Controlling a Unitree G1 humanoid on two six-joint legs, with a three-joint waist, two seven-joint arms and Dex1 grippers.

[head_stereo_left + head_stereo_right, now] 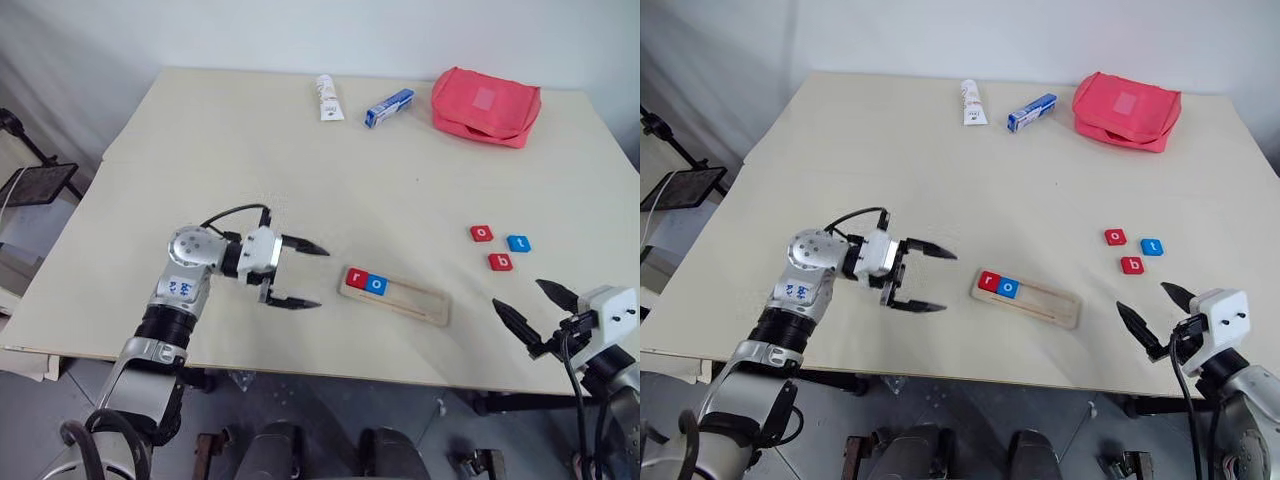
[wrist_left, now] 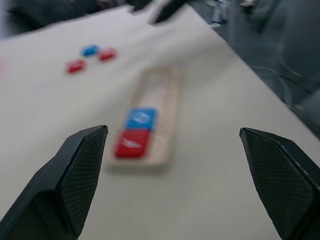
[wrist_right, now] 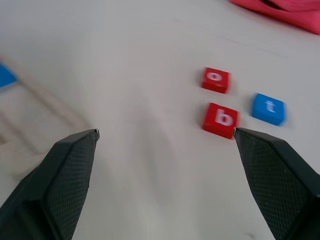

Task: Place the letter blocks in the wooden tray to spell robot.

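The wooden tray lies near the counter's near edge, holding red r and blue o at its left end. Left end effector (fingers spread, empty) hovers just left. Right end effector, open, sits near loose blocks o, t, b.

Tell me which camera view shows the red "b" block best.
The right wrist view: the red "b" block is large there and its white letter reads clearly, beside the "o" and "t" blocks. Both head views show it small but legible. The left wrist view shows only blurred loose blocks.
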